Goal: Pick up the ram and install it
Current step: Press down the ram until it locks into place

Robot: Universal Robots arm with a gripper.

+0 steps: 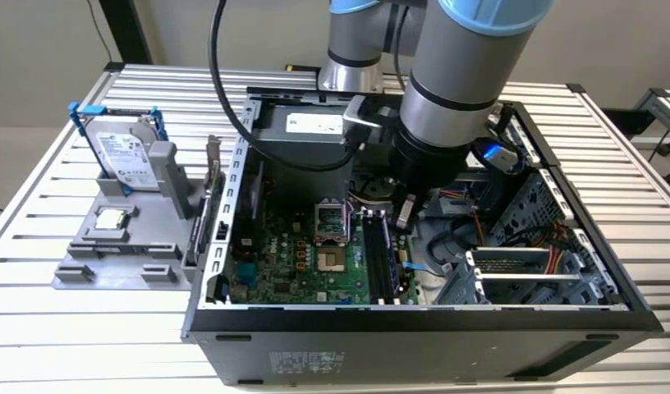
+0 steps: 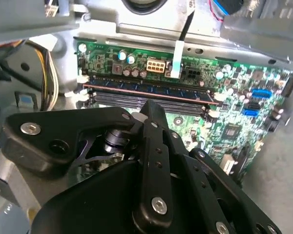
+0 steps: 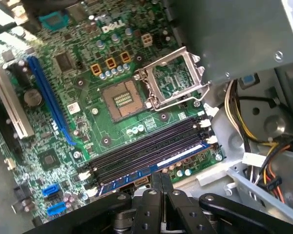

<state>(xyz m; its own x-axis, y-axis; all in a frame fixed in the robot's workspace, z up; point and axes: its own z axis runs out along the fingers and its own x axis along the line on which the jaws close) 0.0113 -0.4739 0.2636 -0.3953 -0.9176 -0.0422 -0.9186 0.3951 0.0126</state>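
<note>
Gripper (image 1: 406, 215) is down inside the open computer case (image 1: 423, 320), hanging over the memory slots beside the processor socket (image 1: 328, 234)

Fingers pressed together, nothing between them: in both wrist views the tips meet with no gap (gripper (image 2: 151, 108), gripper (image 3: 161, 178))

The ram (image 2: 151, 92) is on the motherboard (image 1: 280, 263), standing on edge in a slot and running its full length. In the first wrist view the ram (image 3: 161, 165) sits in the outermost slot, the one closest to the board edge, and the slots beside it toward the socket are bare. In the exterior view the ram (image 1: 384, 250) is just below the gripper tip

Gripper tip is right over the stick, about mid-length. Can't tell whether it touches the top edge. Can't tell if the white end clips (image 3: 209, 140) are latched

Socket (image 3: 122, 100) is open with its metal lid (image 3: 173, 80) flipped up, no chip in it

Outside the case, on the exterior view's left: a grey holder (image 1: 105, 263) on the slatted table (image 1: 29, 213). A hard drive (image 1: 127, 156) in a blue-handled frame stands upright in it, and a small square processor chip (image 1: 112, 219) lies flat just in front of the drive
</note>
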